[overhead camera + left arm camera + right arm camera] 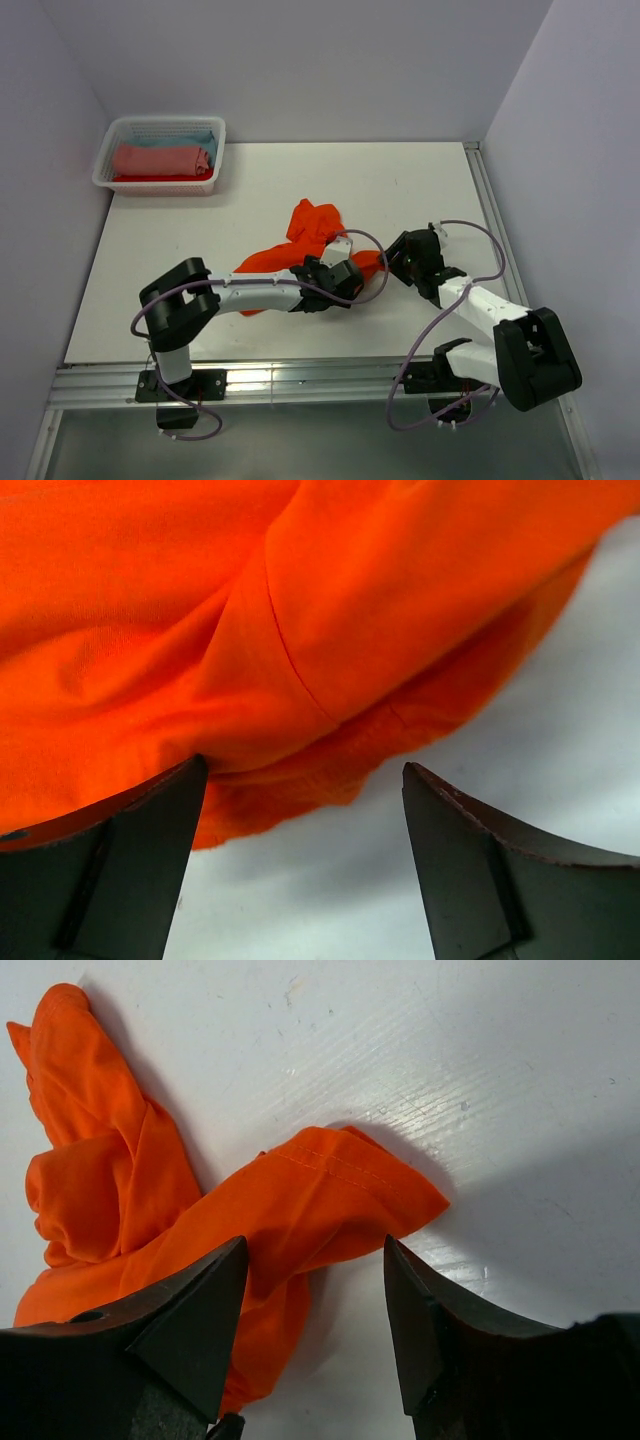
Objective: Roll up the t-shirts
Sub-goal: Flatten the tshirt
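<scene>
A bright orange t-shirt [312,232] lies crumpled in a long heap in the middle of the white table [150,290]. My left gripper [345,272] is open over its near right part; in the left wrist view the orange cloth [300,630] fills the top, with its hem just beyond the open fingertips [190,780]. My right gripper [398,258] is open at the shirt's right end; in the right wrist view a hemmed orange corner [340,1190] lies flat between and beyond the fingers [225,1270]. Neither gripper holds cloth.
A white lattice basket [104,172] at the back left holds a rolled salmon-pink garment [160,160], a pale blue one [195,140] behind it and a red one beneath. The table's right edge has a metal rail [490,220]. Grey walls enclose the table.
</scene>
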### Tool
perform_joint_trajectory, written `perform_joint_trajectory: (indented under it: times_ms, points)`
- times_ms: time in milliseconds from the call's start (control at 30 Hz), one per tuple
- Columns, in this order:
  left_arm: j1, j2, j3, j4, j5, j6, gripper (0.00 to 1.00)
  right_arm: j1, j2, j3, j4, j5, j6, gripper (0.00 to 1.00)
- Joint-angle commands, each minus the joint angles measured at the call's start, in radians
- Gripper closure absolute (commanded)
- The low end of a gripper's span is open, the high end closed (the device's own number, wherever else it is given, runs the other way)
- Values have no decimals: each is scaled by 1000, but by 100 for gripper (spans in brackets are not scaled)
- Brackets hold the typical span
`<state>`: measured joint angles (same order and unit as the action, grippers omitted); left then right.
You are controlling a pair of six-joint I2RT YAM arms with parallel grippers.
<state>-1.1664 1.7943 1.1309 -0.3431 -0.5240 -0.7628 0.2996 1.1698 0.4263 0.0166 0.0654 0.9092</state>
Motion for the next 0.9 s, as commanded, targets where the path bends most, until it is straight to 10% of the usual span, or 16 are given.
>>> perform_joint_trajectory:
  times_ms: [0,200,300,433,533,867]
  points:
    - [-4,25,44,-24,-79,-21,16,-16,27,45,57,-18,8,36]
    - [-4,50,35,-3,-71,-12,29,-34,93,60,103,-59,16,43]
    - [-4,70,32,6,-62,-7,51,-40,117,65,121,-61,20,52]
    - [-4,56,-2,53,-31,10,82,-53,107,72,117,-90,16,100]
    - [-4,27,3,26,-43,23,100,-60,56,91,76,-90,-1,100]
    - [-6,-291,95,-189,5,88,100,-60,-292,299,-156,-134,-87,100]
